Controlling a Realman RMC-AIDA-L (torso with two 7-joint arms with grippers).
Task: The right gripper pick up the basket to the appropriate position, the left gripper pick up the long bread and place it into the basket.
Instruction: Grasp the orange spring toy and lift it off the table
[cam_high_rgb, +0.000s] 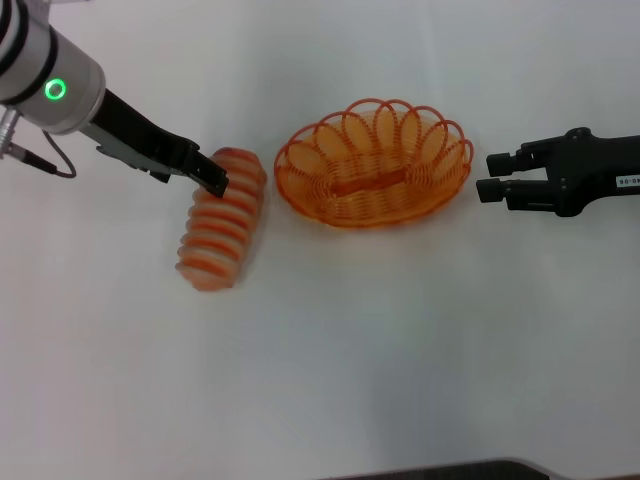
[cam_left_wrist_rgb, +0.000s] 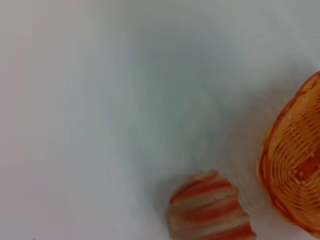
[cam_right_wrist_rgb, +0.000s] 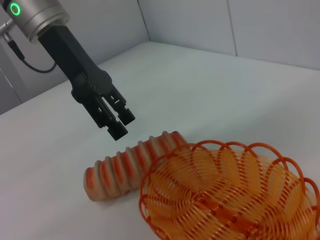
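Note:
The long bread (cam_high_rgb: 220, 232), striped orange and cream, lies on the white table left of the basket (cam_high_rgb: 375, 165); it also shows in the left wrist view (cam_left_wrist_rgb: 207, 212) and the right wrist view (cam_right_wrist_rgb: 127, 165). My left gripper (cam_high_rgb: 215, 182) hovers just above the bread's far end, its fingers wide apart and holding nothing; the right wrist view (cam_right_wrist_rgb: 122, 125) shows it clear of the loaf. The orange wire basket (cam_right_wrist_rgb: 225, 200) stands empty on the table. My right gripper (cam_high_rgb: 490, 176) is open and empty, just right of the basket's rim and not touching it.
The white table (cam_high_rgb: 400, 350) stretches bare in front of the bread and basket. A dark edge shows at the table's near side (cam_high_rgb: 450, 470). A grey wall stands behind the table in the right wrist view (cam_right_wrist_rgb: 200, 25).

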